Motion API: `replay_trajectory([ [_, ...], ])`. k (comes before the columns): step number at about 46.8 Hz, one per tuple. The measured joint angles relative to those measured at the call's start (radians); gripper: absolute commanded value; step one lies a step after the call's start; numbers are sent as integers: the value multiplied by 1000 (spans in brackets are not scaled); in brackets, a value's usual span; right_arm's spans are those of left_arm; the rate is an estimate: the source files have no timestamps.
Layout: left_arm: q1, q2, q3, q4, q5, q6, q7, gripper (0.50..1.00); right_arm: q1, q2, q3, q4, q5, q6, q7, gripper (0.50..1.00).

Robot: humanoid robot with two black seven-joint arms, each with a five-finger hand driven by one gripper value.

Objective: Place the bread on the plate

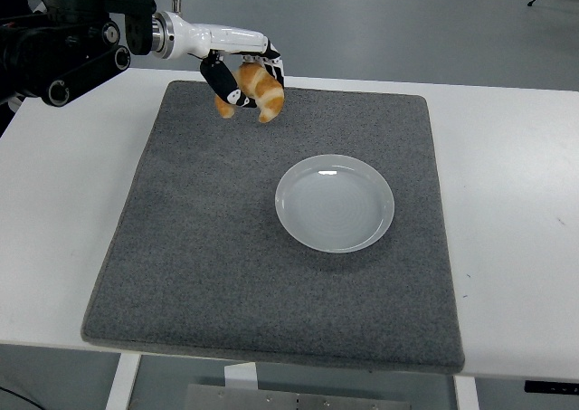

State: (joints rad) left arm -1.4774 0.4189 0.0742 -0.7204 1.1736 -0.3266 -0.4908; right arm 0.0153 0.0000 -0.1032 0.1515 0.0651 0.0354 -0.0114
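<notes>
Above the far left of the mat [271, 247] on the worktop [507, 202], we have the bread [258, 90] clasped in our left hand [242, 77] and lifted clear, so the grasp looks done, leaving the carry to the empty plate [335, 203] and the release.

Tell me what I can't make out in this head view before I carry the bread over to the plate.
- Bread: the left hand wraps its top, so finger contact there is hidden.
- Left arm: its upper part is cut off by the left edge.
- Right arm: not in view.
- Height of the bread above the grey mat: one view cannot settle it.
- Plate: fully visible.
</notes>
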Motion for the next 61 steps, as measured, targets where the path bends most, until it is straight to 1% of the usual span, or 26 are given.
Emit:
replay_trajectory([
  [4,-60,10,-1,-13,-27,-12,0,500,0,0,0,0,0,0,0,952],
  [8,-100,11,-1,-24,-43,-16,-1,500,0,0,0,0,0,0,0,952],
  [13,-126,2,-1,-40,-47,-14,-1,500,0,0,0,0,1,0,1,952],
  [17,-137,-3,-6,-73,-48,0,-2,500,0,0,0,0,1,0,1,952],
  [22,-137,-39,-6,-103,-47,14,-2,500,0,0,0,0,1,0,1,952],
  [30,-122,-118,6,-107,-30,33,-2,500,0,0,0,0,1,2,1,952],
  [34,-101,-154,13,-106,-18,34,-2,500,0,0,0,0,1,2,1,952],
  [39,-58,-193,13,-96,35,44,-2,500,0,0,0,0,1,2,1,952],
  [49,51,-247,14,-81,160,68,0,500,0,0,0,1,1,2,0,954],
  [54,94,-275,15,-58,184,83,1,500,0,0,0,2,1,2,0,952],
  [61,137,-303,15,-32,205,87,3,500,0,0,0,2,1,2,0,952],
])
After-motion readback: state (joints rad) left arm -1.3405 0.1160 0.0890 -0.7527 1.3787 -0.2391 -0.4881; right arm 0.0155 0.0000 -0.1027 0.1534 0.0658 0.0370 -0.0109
